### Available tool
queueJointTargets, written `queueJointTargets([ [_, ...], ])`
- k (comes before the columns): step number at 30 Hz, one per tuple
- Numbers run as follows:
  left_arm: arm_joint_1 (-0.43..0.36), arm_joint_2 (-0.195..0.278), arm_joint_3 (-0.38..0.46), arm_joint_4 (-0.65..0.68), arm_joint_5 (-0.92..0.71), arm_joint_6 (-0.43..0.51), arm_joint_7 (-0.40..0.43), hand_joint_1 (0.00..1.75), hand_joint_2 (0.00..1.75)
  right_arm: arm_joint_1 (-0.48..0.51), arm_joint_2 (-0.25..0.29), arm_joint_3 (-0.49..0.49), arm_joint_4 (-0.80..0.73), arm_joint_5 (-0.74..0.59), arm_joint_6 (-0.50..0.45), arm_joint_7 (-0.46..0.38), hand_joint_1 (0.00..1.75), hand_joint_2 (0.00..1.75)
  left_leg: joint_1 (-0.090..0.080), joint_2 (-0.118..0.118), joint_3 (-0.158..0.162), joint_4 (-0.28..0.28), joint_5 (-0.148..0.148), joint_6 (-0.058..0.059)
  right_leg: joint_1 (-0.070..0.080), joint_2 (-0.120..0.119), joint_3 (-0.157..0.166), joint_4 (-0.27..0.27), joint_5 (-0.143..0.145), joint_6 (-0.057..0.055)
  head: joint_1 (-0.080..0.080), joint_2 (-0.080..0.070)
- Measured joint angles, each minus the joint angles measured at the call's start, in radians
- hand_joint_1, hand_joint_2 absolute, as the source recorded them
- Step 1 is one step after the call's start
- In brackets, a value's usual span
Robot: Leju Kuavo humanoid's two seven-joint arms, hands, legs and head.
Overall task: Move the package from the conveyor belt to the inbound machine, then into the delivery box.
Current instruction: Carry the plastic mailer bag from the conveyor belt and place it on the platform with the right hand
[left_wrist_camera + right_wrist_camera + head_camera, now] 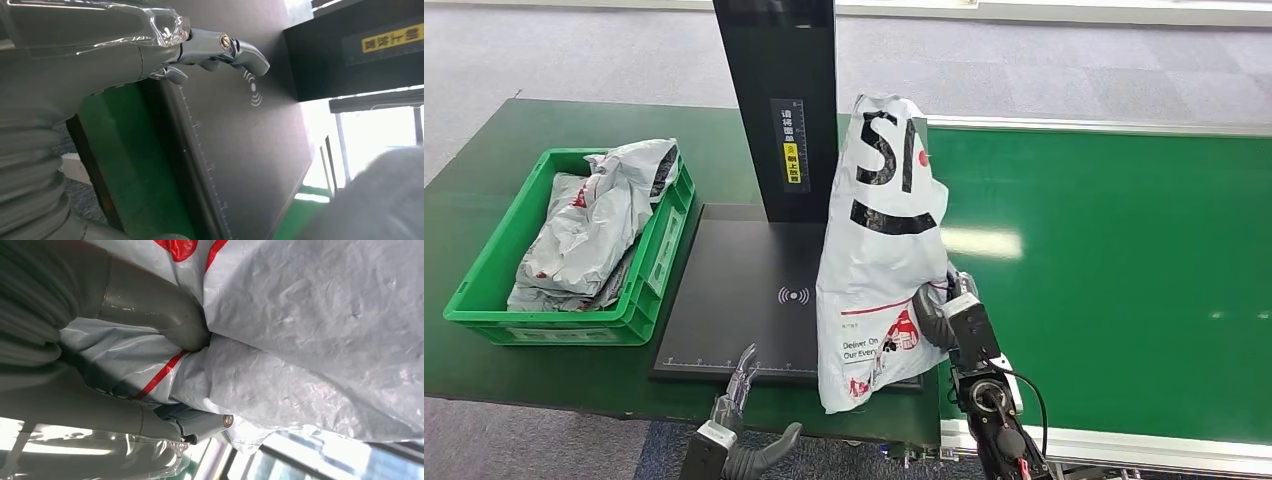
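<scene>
A tall white plastic package [879, 250] with black letters and a red print stands upright over the right edge of the black inbound machine's flat plate [744, 300]. My right hand [936, 310] grips its lower right side; up close, the thumb [160, 315] and fingers pinch the crumpled film [310, 340]. My left hand [742, 385] is open at the plate's front edge, fingers [225, 47] held out in front of the scan mark [254, 90], holding nothing.
A green delivery box [484, 300] on the left holds several grey and white parcels [594, 220]. The machine's black post [779, 100] rises behind the plate. The green conveyor belt [1114, 260] stretches to the right, with a silver rail [1124, 445] along its near side.
</scene>
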Motion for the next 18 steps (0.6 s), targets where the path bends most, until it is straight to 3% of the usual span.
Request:
queueJointTargets([
  [4, -0.010, 0.002, -0.012, 0.010, 0.001, 0.000, 0.009, 0.00, 1.75, -0.082, 0.025, 0.053, 0.147, 0.043, 0.073, 0.085, 1.75, 1.75, 0.000, 0.000, 0.000, 0.000, 0.000, 0.000, 0.000, 0.001, 0.000, 0.000, 0.000, 0.000, 0.000, 0.000],
  [8, -0.010, 0.003, -0.023, 0.009, -0.007, -0.008, 0.035, 0.00, 1.75, -0.154, 0.076, 0.089, 0.264, 0.079, 0.069, 0.164, 1.75, 1.75, 0.000, 0.000, 0.000, 0.000, 0.001, 0.000, 0.000, 0.001, -0.001, 0.000, 0.000, 0.000, 0.000, 0.000],
  [9, -0.010, 0.003, -0.024, 0.009, -0.009, -0.010, 0.041, 0.00, 1.75, -0.168, 0.089, 0.096, 0.287, 0.087, 0.060, 0.180, 1.41, 1.75, 0.000, 0.001, 0.000, 0.000, 0.001, 0.000, 0.000, 0.001, -0.001, 0.000, 0.000, 0.000, 0.000, 0.000],
  [12, -0.012, 0.003, -0.026, 0.008, -0.013, -0.016, 0.053, 0.00, 1.75, -0.197, 0.122, 0.112, 0.336, 0.101, 0.045, 0.208, 0.10, 1.75, 0.000, 0.001, 0.000, 0.000, 0.001, 0.000, 0.000, 0.001, -0.002, 0.000, 0.000, 0.000, 0.000, 0.000],
  [13, -0.013, 0.003, -0.026, 0.007, -0.014, -0.017, 0.055, 0.00, 1.75, -0.203, 0.132, 0.116, 0.347, 0.103, 0.044, 0.212, 0.00, 1.75, 0.000, 0.001, 0.000, 0.000, 0.001, 0.000, 0.000, 0.001, -0.002, 0.000, 0.000, 0.000, 0.000, 0.000],
  [18, -0.016, 0.002, -0.022, 0.007, -0.019, -0.012, 0.058, 0.00, 1.75, -0.227, 0.166, 0.119, 0.379, 0.104, 0.040, 0.198, 0.00, 1.75, 0.000, 0.001, -0.001, 0.000, 0.001, 0.000, 0.000, 0.001, -0.002, 0.000, 0.000, 0.000, 0.000, 0.000],
])
